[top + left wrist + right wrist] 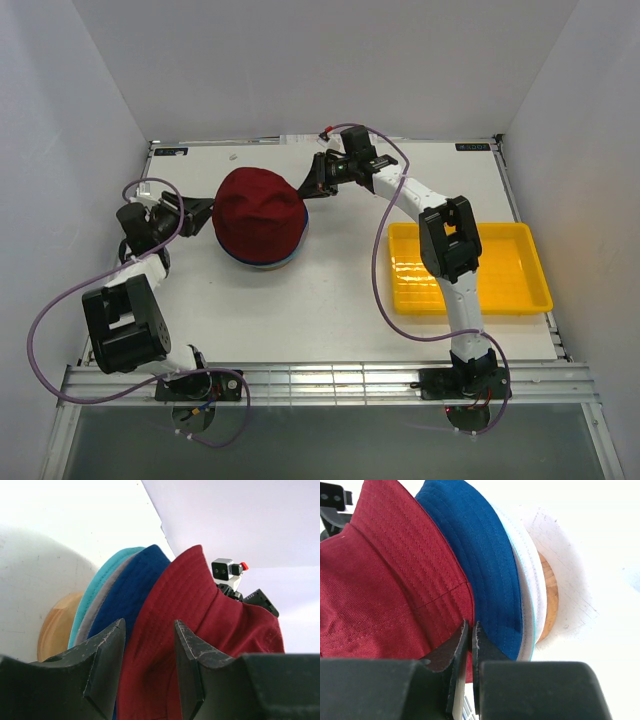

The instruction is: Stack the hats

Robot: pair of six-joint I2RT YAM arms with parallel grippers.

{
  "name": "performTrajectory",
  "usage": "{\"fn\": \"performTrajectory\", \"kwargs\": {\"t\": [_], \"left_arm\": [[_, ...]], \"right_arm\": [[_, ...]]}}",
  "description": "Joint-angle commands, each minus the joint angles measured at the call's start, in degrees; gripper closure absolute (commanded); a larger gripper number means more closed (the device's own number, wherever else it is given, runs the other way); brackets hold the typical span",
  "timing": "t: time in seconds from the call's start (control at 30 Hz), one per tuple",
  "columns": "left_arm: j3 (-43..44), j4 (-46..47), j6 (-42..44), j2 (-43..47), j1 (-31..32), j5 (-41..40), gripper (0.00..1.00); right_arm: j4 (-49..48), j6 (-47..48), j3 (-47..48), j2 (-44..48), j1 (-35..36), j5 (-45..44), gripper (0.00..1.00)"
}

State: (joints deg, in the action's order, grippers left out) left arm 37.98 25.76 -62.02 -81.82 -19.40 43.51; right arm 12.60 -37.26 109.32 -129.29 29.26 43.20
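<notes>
Red hat (pixel 258 213) tops the stack on the stand (pixel 56 625), its brim running edge-on through the gap of the half-spread left gripper (pixel 149 625); right gripper (pixel 471 626) is closed tight at the far brim, cloth pinch unclear.

I operate in a robotics lab test cell, not a home or shop. Evidence:

1. Plain white panels (pixel 330 70) enclose the white table (pixel 330 310) on three sides, with no furniture or decoration.
2. Two jointed arms, left (pixel 125 320) and right (pixel 450 245), are bolted to a slotted aluminium rail (pixel 330 380) at the near edge.
3. A small camera (pixel 227 570) sits on the right arm's wrist.
4. The only loose goods are props: a yellow tray (pixel 510 270) and stacked hats (pixel 260 215).
</notes>
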Motion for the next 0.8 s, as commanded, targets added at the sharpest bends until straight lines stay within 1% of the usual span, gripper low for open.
{"fn": "performTrajectory", "kwargs": {"t": [0.0, 0.33, 0.53, 0.67, 0.7, 0.77], "left_arm": [[-0.5, 3.1, -1.0, -0.4, -0.2, 2.2, 0.47], [-1.7, 5.7, -2.1, -0.9, 0.1, 3.2, 0.47], [-3.1, 9.2, -4.5, -1.4, 0.1, 3.9, 0.51], [-4.0, 11.2, -5.8, -2.0, 0.1, 4.4, 0.61], [-4.0, 11.7, -6.0, -1.9, 0.2, 4.3, 0.66], [-4.4, 11.9, -6.2, -2.0, 0.2, 4.3, 0.71]], "right_arm": [[1.3, 1.4, 2.1, -1.7, -1.0, -1.9, 0.92], [1.1, 1.3, 2.0, -1.8, -1.0, -1.7, 0.92], [0.9, 1.2, 1.9, -1.9, -1.0, -1.7, 0.92], [0.9, 1.1, 1.9, -1.9, -1.0, -1.9, 0.92], [0.9, 1.1, 1.8, -1.8, -1.0, -1.9, 0.92], [0.9, 1.1, 1.7, -1.8, -1.0, -1.8, 0.92]]}}
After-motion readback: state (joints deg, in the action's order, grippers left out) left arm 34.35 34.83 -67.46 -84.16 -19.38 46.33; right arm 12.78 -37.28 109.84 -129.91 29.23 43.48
